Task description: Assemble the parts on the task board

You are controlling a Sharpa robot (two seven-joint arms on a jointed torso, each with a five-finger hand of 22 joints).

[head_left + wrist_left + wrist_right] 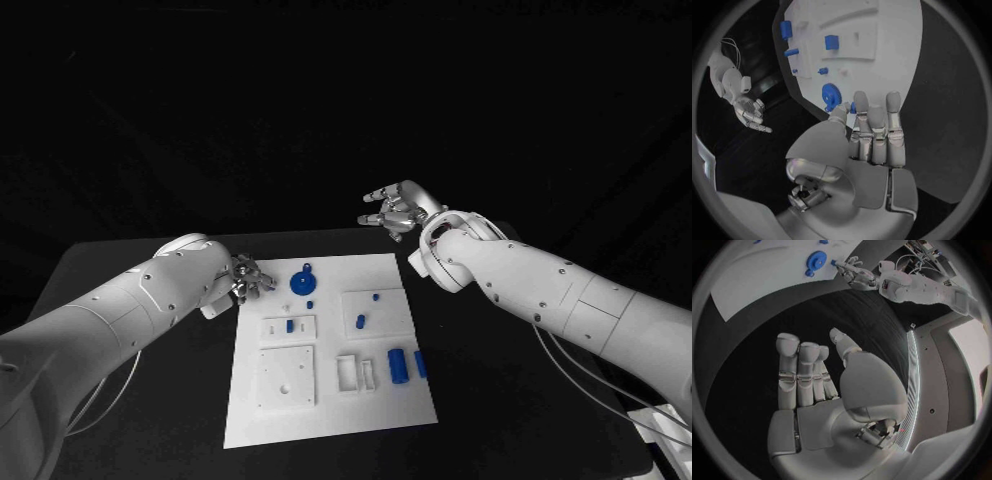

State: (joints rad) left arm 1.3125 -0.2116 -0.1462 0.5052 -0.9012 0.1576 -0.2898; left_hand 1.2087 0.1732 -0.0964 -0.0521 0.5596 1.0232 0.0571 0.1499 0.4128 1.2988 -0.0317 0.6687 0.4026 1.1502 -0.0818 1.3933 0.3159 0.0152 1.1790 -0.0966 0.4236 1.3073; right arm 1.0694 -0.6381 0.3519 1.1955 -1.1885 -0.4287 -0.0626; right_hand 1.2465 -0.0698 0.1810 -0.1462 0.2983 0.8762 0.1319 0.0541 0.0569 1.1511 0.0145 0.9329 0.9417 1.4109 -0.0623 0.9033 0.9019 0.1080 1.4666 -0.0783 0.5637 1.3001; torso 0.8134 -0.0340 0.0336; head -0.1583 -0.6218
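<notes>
The white task board (329,425) lies in the middle of the black table. A blue gear (304,281) sits near its far edge, also seen in the left wrist view (831,93). My left hand (248,278) hovers at the board's far left corner, just left of the gear, and pinches a small blue part (852,107) between thumb and a finger. That part shows at its fingertips in the right wrist view (833,263). My right hand (397,210) is raised beyond the board's far right corner, fingers apart and holding nothing.
Two blue cylinders (397,365) (420,363) lie at the board's right side. Small blue pegs (361,321) (290,325) sit mid-board among raised white fixtures (286,378). Bare black table (490,400) surrounds the board.
</notes>
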